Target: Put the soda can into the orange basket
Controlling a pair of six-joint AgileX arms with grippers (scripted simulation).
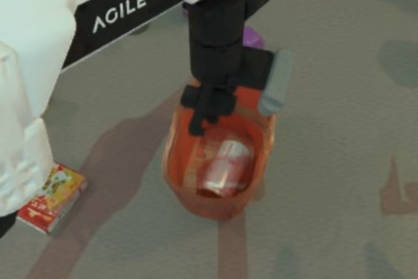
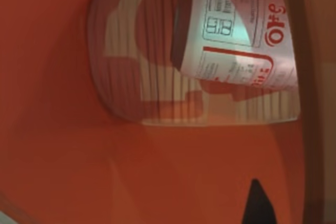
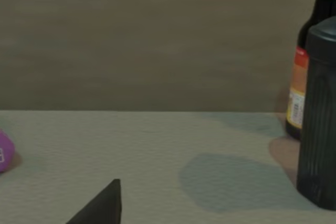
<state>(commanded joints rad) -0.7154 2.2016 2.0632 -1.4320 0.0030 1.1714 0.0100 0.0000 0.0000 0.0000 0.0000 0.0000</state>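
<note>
Orange plastic surrounds the soda can [image 1: 225,168], which lies on its side on the slatted floor of the orange basket [image 1: 179,174] at mid-desk. The left gripper [image 1: 199,122] hangs empty above the far rim, fingers apart. A clean finish likely means lifting straight up, clear of the handle. A red carton [image 1: 52,199] sits far left; the right gripper's state cannot be told.
</note>
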